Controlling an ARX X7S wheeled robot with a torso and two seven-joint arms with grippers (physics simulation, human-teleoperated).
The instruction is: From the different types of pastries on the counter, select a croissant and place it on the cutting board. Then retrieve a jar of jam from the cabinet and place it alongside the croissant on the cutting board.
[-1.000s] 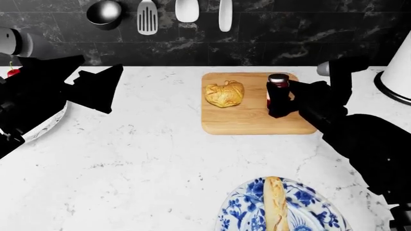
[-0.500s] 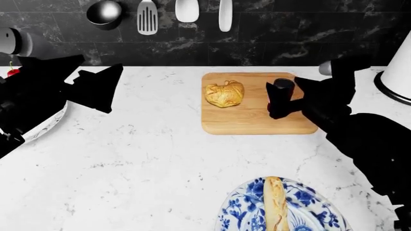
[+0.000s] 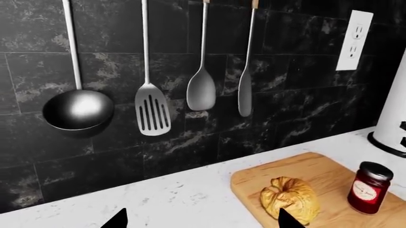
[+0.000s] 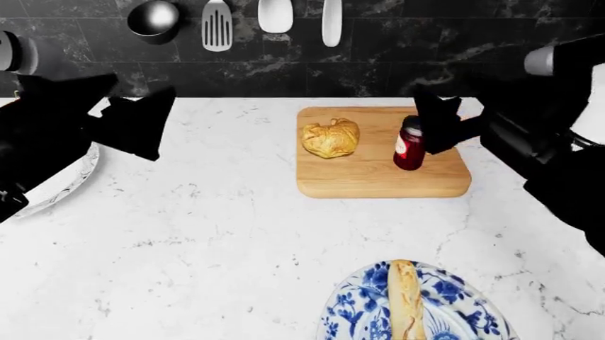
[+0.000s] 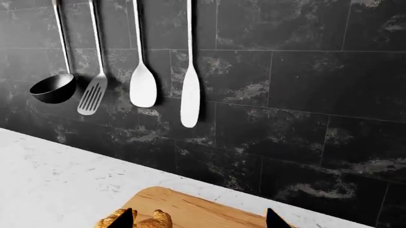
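Observation:
The golden-brown croissant (image 4: 331,138) lies on the left half of the light-wood cutting board (image 4: 378,180). The dark red jar of jam (image 4: 409,144) stands upright on the board to the croissant's right. My right gripper (image 4: 430,122) hovers open just right of and above the jar, holding nothing. The right wrist view shows my right gripper (image 5: 198,221) wide open over the board (image 5: 197,209), with the croissant (image 5: 142,221) beyond. My left gripper (image 4: 137,106) is open at the counter's far left. The left wrist view shows the croissant (image 3: 290,199) and the jar (image 3: 370,187).
A blue-and-white plate (image 4: 355,312) with a long pale loaf (image 4: 406,301) sits at the counter's front edge. A ladle (image 4: 154,18), a slotted spatula (image 4: 217,25) and two spoons hang on the black tiled wall. A white appliance (image 3: 393,128) stands right of the board.
My right gripper has let go of the jar and drawn back up and to the right. The jar now stands free on the board. The left arm shifted slightly.

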